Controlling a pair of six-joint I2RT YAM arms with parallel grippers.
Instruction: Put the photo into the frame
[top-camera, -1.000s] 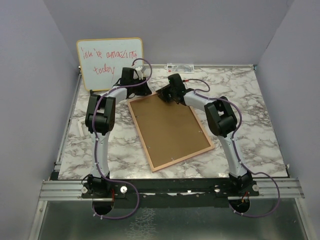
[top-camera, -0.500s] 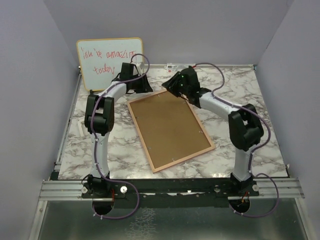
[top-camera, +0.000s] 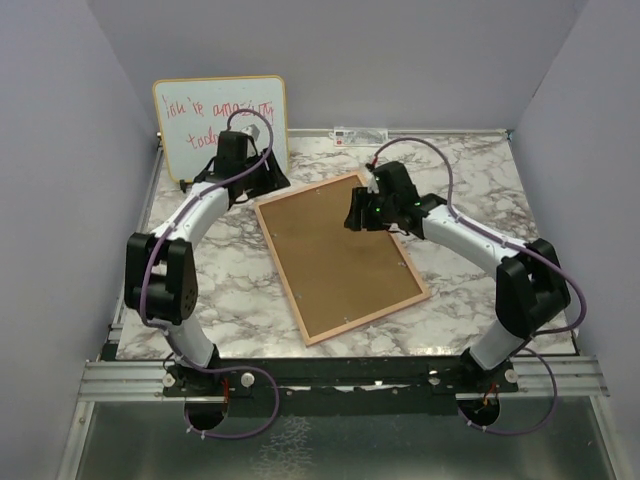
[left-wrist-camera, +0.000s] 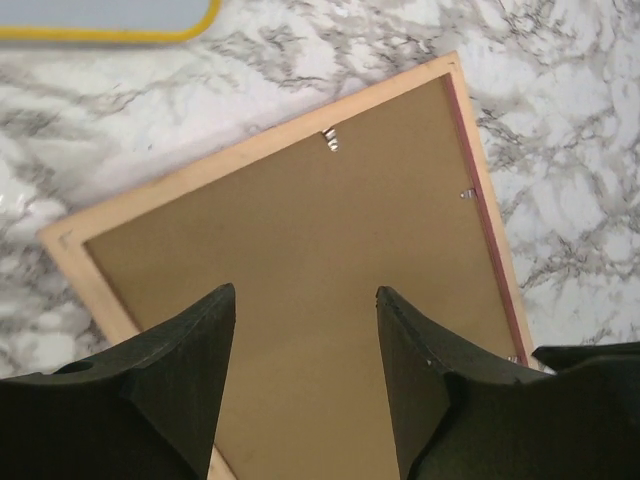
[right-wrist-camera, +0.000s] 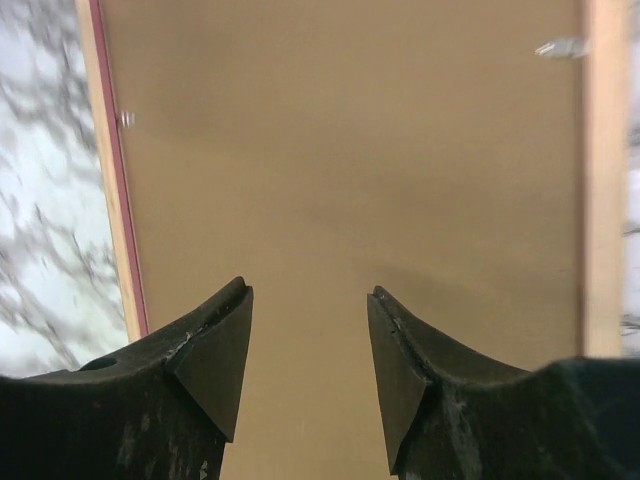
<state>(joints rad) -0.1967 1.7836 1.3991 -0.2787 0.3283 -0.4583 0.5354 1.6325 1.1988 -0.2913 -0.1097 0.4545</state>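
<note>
Marble table (top-camera: 480, 190): the frame (left-wrist-camera: 200, 176) lies flat mid-table, back side up and turned at an angle, brown backing board (top-camera: 340, 255) filling it. Whiteboard (top-camera: 215, 110) leans at the far left. Left gripper (left-wrist-camera: 305, 292) above the frame's far-left end, jaws parted, nothing between. Right gripper (right-wrist-camera: 308, 290) over the board near the far-right edge, likewise parted and empty. Metal tab (left-wrist-camera: 330, 140) on the far border

The large rectangular picture frame (top-camera: 338, 262) with thin light-wood border lay flat and skewed on the marble tabletop (top-camera: 480, 270), brown backing board (left-wrist-camera: 300, 250) facing up.
</note>
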